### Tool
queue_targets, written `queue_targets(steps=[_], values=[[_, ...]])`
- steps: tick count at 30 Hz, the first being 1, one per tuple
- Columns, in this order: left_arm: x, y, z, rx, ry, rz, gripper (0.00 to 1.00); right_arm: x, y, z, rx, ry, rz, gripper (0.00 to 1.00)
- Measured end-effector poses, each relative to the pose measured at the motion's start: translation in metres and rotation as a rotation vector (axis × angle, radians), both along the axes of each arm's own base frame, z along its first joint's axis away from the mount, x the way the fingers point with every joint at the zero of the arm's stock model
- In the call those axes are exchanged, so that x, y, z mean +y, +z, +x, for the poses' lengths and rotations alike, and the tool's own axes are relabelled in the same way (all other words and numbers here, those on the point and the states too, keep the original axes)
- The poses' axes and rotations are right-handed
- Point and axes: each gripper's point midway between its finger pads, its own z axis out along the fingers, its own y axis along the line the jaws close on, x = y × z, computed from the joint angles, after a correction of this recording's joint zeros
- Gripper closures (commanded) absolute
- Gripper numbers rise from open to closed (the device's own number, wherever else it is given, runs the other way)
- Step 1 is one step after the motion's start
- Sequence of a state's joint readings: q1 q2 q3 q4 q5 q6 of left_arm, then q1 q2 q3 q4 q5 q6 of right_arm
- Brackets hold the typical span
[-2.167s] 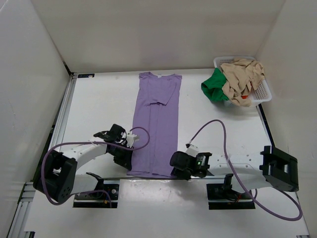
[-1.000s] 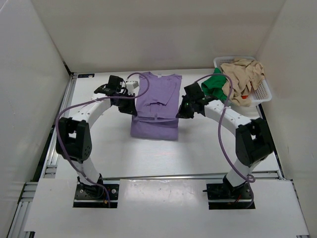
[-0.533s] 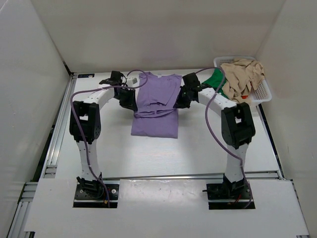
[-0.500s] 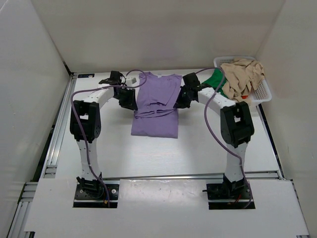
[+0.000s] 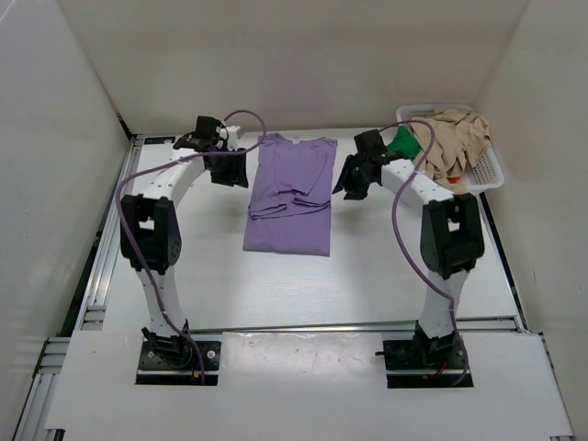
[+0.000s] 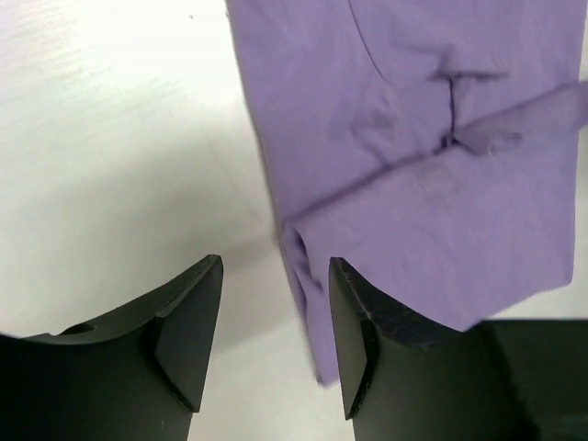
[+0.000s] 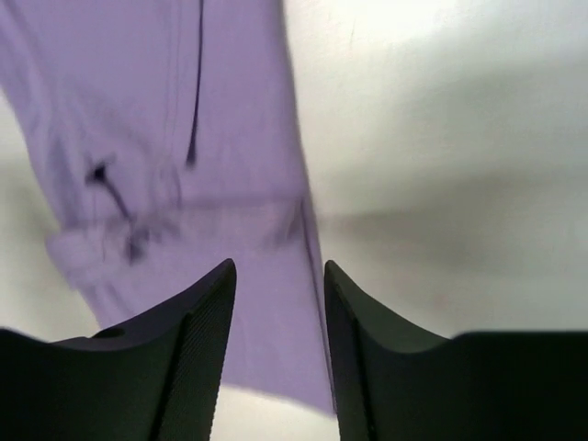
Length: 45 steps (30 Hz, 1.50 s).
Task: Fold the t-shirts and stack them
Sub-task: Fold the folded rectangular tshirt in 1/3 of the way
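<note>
Two pairs of jaws, spread, flank the lavender t-shirt (image 5: 292, 188). Upper right, a basket (image 5: 487, 172) holds tan t-shirt (image 5: 455, 138), green t-shirt (image 5: 401, 143).

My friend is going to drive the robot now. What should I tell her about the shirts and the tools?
Left tool: open, empty, by the lavender shirt's left edge.
Right tool: open, empty, by its right edge.
Shirt flat on table, sleeves in, near end doubled over.
Tan shirt and green shirt heaped in the basket.
Left: finish this fold, fold the rest, stack.
</note>
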State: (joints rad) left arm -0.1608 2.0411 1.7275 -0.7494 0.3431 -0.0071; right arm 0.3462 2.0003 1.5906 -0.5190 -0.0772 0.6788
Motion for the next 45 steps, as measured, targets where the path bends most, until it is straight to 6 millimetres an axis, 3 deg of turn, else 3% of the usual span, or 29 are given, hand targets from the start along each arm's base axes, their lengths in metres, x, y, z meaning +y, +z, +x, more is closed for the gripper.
queue_targets(steps=[2, 5, 9, 12, 18, 23, 30, 33, 40, 45], values=[[-0.006, 0.014, -0.014, -0.037, -0.003, 0.060, 0.38, 0.004, 0.007, -0.028, 0.007, 0.034, 0.003, 0.51], [-0.041, 0.018, -0.039, -0.084, -0.063, 0.177, 0.38, 0.016, 0.003, -0.069, 0.037, 0.090, 0.048, 0.47], [-0.106, -0.008, -0.074, -0.108, -0.209, 0.308, 0.31, 0.019, -0.034, -0.122, 0.179, 0.107, 0.106, 0.43], [-0.124, -0.034, -0.083, -0.102, -0.251, 0.385, 0.31, 0.016, -0.058, -0.150, 0.291, 0.095, 0.128, 0.42], [-0.107, -0.068, -0.062, -0.096, -0.187, 0.524, 0.30, 0.030, -0.057, -0.152, 0.307, 0.111, 0.198, 0.43], [-0.108, -0.075, -0.041, -0.128, -0.149, 0.569, 0.30, 0.037, -0.063, -0.160, 0.360, 0.123, 0.226, 0.47], [-0.114, -0.071, -0.012, -0.193, -0.097, 0.603, 0.30, 0.040, -0.072, -0.170, 0.452, 0.118, 0.274, 0.93], [-0.117, -0.067, 0.000, -0.222, -0.072, 0.615, 0.29, 0.038, -0.073, -0.169, 0.458, 0.109, 0.274, 1.00], [-0.112, -0.056, 0.036, -0.289, 0.014, 0.644, 0.25, 0.033, -0.074, -0.168, 0.460, 0.106, 0.270, 1.00], [-0.083, -0.049, 0.074, -0.327, 0.130, 0.672, 0.21, 0.030, -0.074, -0.170, 0.469, 0.107, 0.267, 0.97]])
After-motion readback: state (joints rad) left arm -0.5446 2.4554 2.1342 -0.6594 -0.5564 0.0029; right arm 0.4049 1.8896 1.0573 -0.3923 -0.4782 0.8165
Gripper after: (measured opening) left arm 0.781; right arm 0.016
